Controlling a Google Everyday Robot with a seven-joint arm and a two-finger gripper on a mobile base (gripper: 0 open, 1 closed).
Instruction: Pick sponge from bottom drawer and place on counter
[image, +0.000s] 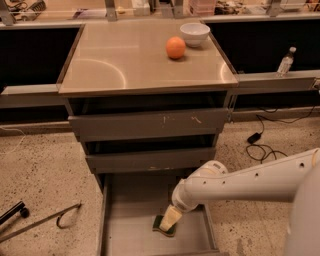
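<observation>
The sponge (162, 227), dark green on top with a yellow edge, lies on the flat floor of the open bottom drawer (127, 220), right of its middle. My white arm reaches in from the right. My gripper (170, 218) slants down over the sponge, its cream fingers at or on the sponge's top. The counter (125, 55) is the glossy beige top of the cabinet, far above the gripper.
An orange (175, 47) and a white bowl (194, 33) sit at the counter's back right. Two shut grey drawers (147, 125) stand above the open one. A plastic bottle (285, 61) stands on the right ledge. Black cables (260, 142) and a metal hook tool (45, 220) lie on the floor.
</observation>
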